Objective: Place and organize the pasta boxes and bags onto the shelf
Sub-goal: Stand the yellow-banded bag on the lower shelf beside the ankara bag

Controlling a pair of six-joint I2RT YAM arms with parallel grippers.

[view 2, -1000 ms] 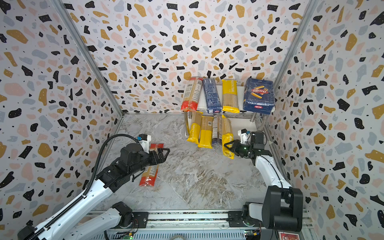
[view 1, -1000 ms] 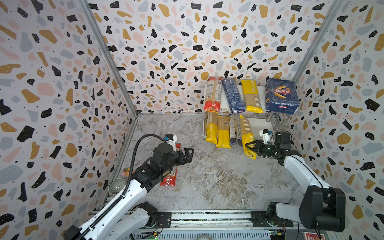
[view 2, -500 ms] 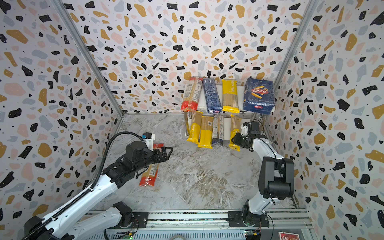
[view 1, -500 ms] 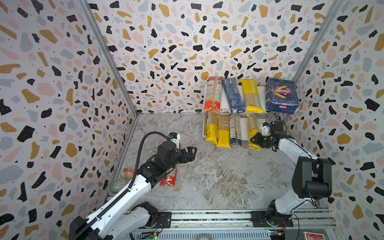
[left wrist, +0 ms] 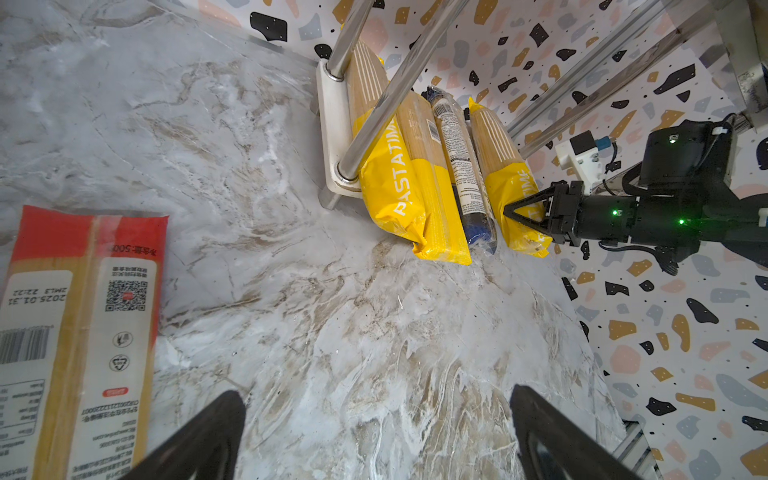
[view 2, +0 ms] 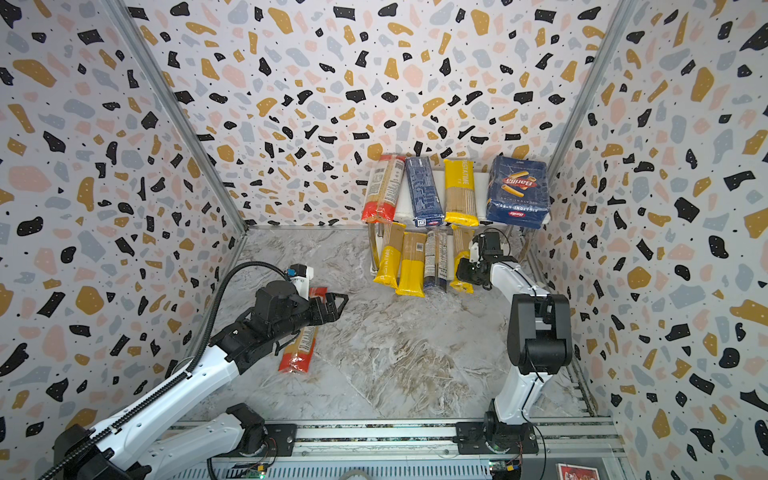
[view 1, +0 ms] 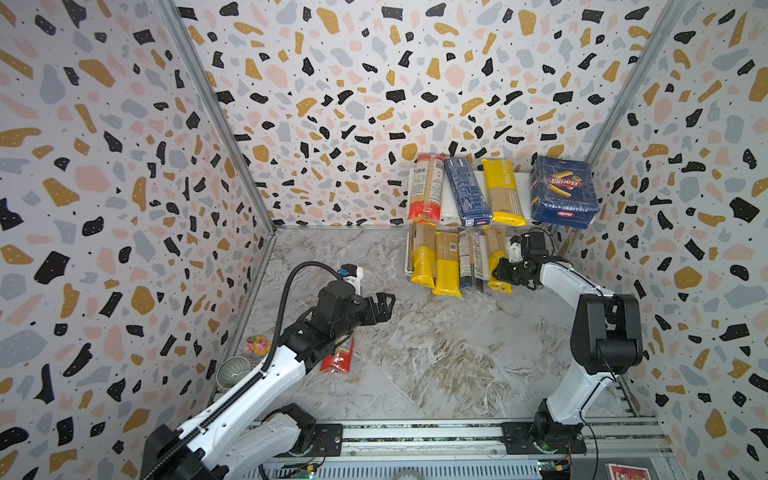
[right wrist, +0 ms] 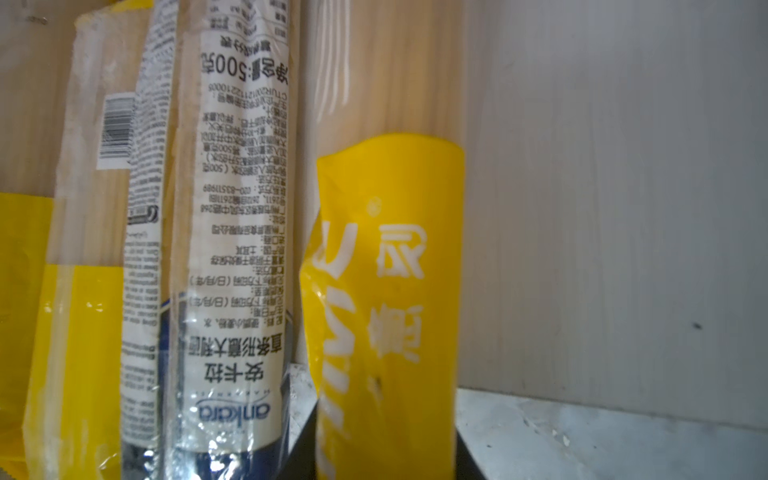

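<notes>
Right of centre in both top views | right gripper [view 1: 498, 270], pinching yellow bag [view 1: 494, 249], has slid it onto lower shelf [left wrist: 332, 133] beside dark-ended bag [view 1: 468, 262] | left gripper [view 1: 384, 305] spread; red-ended bag [view 1: 337, 358] still on floor.

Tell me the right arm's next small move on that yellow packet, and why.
Probably open the right gripper and let go. It is shut on the near end of the yellow bag, which lies on the lower board of the shelf, in line beside the dark-ended packet, overhanging the front like its neighbours.
</notes>
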